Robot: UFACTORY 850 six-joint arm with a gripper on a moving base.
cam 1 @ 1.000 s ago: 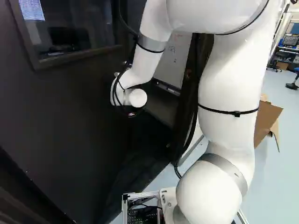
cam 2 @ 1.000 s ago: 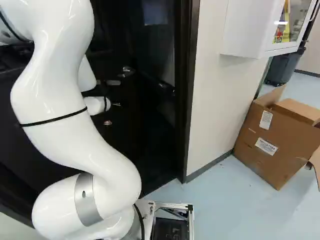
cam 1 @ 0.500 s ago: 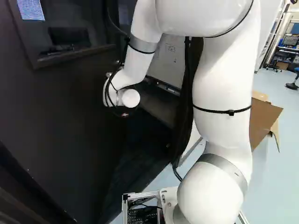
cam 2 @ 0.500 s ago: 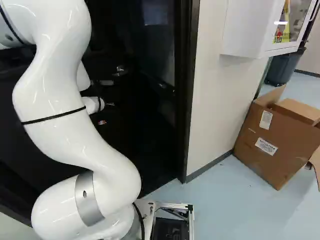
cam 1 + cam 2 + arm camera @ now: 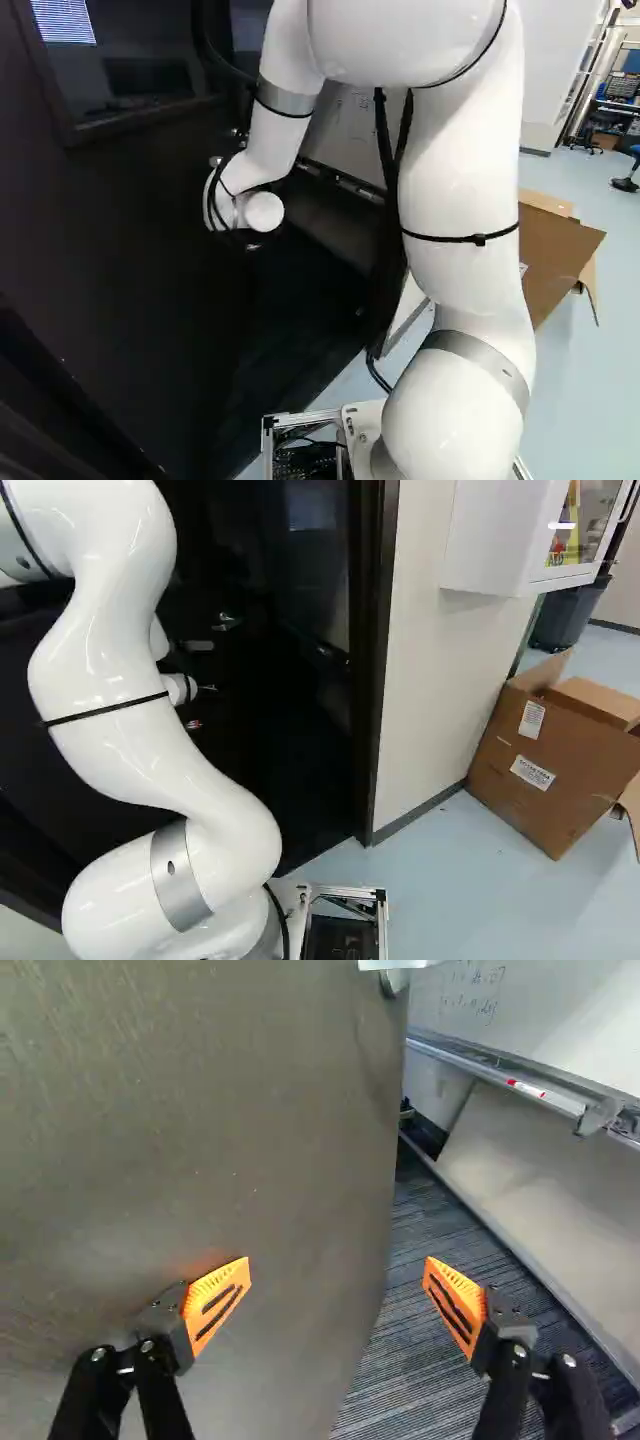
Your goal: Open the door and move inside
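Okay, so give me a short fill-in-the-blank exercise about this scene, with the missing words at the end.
The door isn't shut; it stands ____.
The claw has ____ fingers.
The pads on its fingers are coloured ____.
The box on the floor in the right base view is made of ____.

Missing words, in order: open; two; orange; cardboard.

Right: open cardboard box on floor, beside wall; white cabinet higher on wall; dark bin farther. Far: whiteboard, marker on tray.
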